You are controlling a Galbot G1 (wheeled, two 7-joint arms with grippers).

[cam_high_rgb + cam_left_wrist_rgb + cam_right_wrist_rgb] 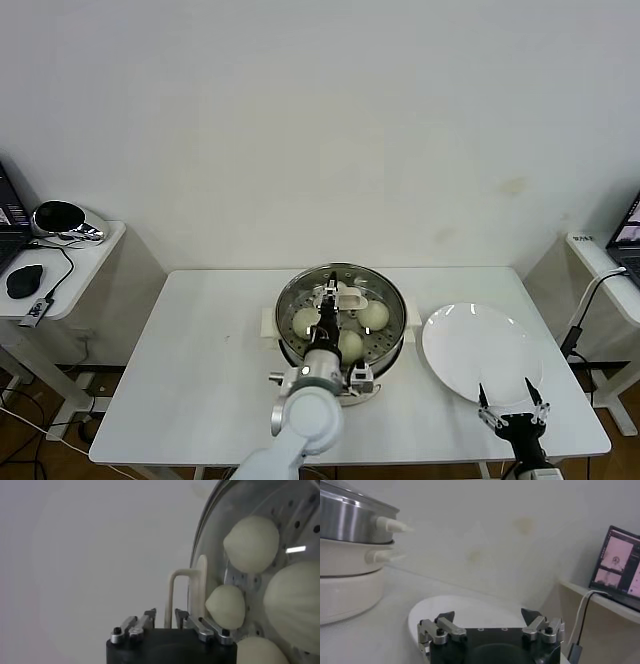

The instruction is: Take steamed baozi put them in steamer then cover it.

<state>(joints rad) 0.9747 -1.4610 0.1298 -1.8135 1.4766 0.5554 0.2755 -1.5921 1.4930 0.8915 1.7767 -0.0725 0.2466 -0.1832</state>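
Four buns, one steamer, one lid, one plate

Four steamed baozi (pixel 251 543) sit inside a single steamer (pixel 390 297) under one cover (pixel 344 296); one white plate (pixel 480 350) lies on one white surface (pixel 190 370). Two claws show: left claw (pixel 331 290), right claw (pixel 511 396).

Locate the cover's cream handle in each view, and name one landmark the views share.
Head view: cream handle on the cover, above the buns, at the left tool.
Left wrist view: handle just beyond the tool.
Right wrist view: not in it.
Shared landmark: the steamer.
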